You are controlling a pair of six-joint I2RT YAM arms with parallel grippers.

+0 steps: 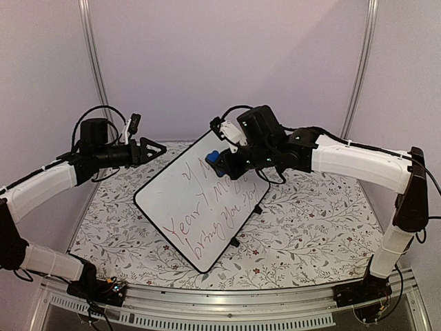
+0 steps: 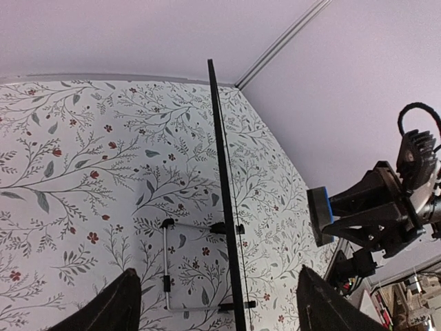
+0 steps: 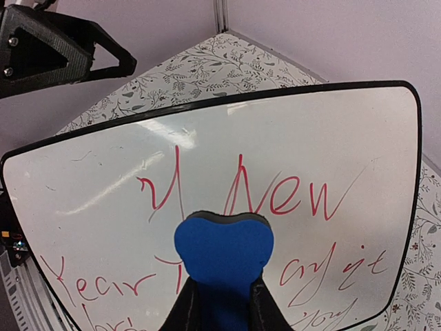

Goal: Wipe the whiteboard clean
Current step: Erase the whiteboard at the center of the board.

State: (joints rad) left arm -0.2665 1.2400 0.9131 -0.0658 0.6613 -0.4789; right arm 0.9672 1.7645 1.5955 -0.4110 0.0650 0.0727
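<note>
The whiteboard [image 1: 196,207] stands propped at a tilt in the middle of the table, covered with red handwriting. My right gripper [image 1: 224,162] is shut on a blue eraser [image 1: 214,159] in front of the board's upper part. In the right wrist view the eraser [image 3: 222,248] sits between my fingers [image 3: 185,310], over the red words on the whiteboard [image 3: 103,186]. The left wrist view has the whiteboard [image 2: 224,179] edge-on, with the eraser [image 2: 319,215] a small gap off its face. My left gripper [image 1: 157,147] is open by the board's upper left edge, holding nothing.
A floral cloth [image 1: 310,221] covers the table. A thin wire stand [image 2: 165,265] props the board from behind, and two small black feet [image 1: 235,242] stick out in front. A metal rail [image 1: 227,303] runs along the near edge. Walls and poles [image 1: 93,62] close the back.
</note>
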